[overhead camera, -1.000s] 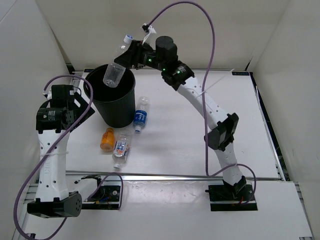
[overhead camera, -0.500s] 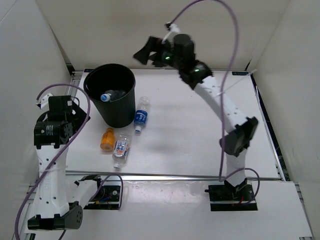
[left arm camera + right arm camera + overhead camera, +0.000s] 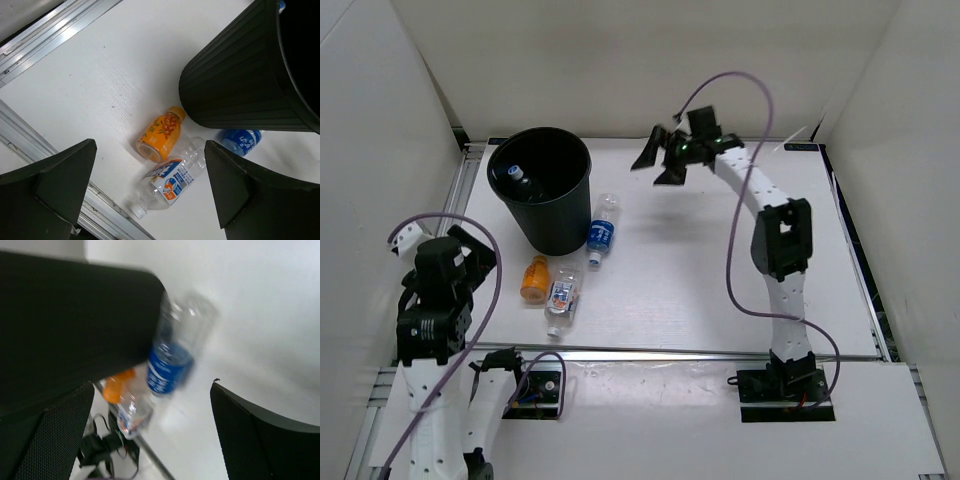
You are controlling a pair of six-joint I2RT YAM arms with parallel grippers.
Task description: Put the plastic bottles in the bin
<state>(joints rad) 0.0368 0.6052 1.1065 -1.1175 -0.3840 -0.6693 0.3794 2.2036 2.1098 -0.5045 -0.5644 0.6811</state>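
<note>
Plain clear plastic bottle [image 3: 517, 174] inside the large round black plastic bin [image 3: 556, 226]. On the white counter [image 3: 700, 270] beside its base: clear blue-label bottle [image 3: 602, 233], small orange bottle [image 3: 534, 279], clear white-blue-red-label bottle [image 3: 563, 298]. Right gripper [image 3: 657, 166] spread wide, empty, aloft beside the bin; left gripper [image 3: 150, 144] spread, empty. Probably fetching another bottle now: descent, then a grip across its body.

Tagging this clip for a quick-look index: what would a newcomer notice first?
The big black bin at the far left of the table dominates, with one clear bottle lying inside it. Just beside its near side lie an orange bottle, a blue-labelled bottle and a white-blue-red labelled bottle. The right end effector hangs open and empty above the table, right of the bin.
</note>
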